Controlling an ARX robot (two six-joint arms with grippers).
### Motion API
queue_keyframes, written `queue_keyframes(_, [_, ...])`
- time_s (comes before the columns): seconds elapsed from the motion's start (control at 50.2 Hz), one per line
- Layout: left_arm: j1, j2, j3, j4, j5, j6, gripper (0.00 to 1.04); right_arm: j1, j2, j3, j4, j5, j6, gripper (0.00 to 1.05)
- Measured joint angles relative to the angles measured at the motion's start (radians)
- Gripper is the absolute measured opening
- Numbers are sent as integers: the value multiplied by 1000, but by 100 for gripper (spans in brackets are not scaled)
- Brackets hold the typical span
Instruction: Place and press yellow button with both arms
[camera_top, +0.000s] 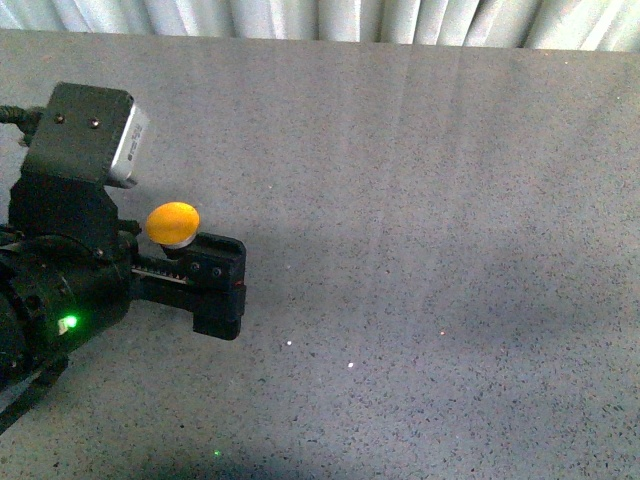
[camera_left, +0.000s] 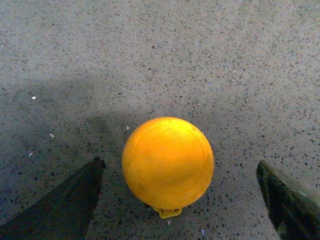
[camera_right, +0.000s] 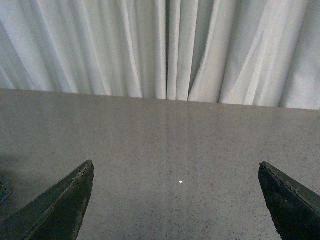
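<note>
The yellow button (camera_top: 173, 222) stands upright on the grey speckled table (camera_top: 430, 250) at the left. Its orange-yellow domed cap (camera_left: 167, 162) fills the middle of the left wrist view, with a small yellow base part showing under it. My left gripper (camera_top: 190, 250) is open around the button, one dark finger (camera_left: 65, 205) on each side with a gap to the cap. My right gripper (camera_right: 175, 164) is open and empty above bare table. It is out of the front view.
A white pleated curtain (camera_right: 165, 50) hangs behind the table's far edge (camera_top: 400, 42). The left arm's black body with a green light (camera_top: 68, 322) and a grey camera block (camera_top: 95, 135) fills the left side.
</note>
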Motion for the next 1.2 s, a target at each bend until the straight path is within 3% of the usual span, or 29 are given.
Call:
queue_keyframes(0.219, [50,-212,-36,-113,56,10,96,0,0,0,0,0,0,96])
queue_keyframes(0.458, [235,-488,-35,-293,166,10,96,0,0,0,0,0,0,96])
queue_keyframes(0.478, [241,-491,-41,-270,142,17,94,0,0,0,0,0,0,96])
queue_keyframes(0.538, [274,-486,-113,0,-8,66,82,0,0,0,0,-2,0,96])
queue_keyframes(0.618, [346,-538,-218,174,-8,93,67,0,0,0,0,1,0,96])
queue_keyframes(0.697, [441,-705,-310,126,69,108,48,0,0,0,0,2,0,96])
queue_keyframes(0.916, [454,-922,-373,-17,83,116,5,0,0,0,0,0,0,96])
queue_keyframes(1.195, [454,-1141,-407,-197,84,118,1,0,0,0,0,0,0,96])
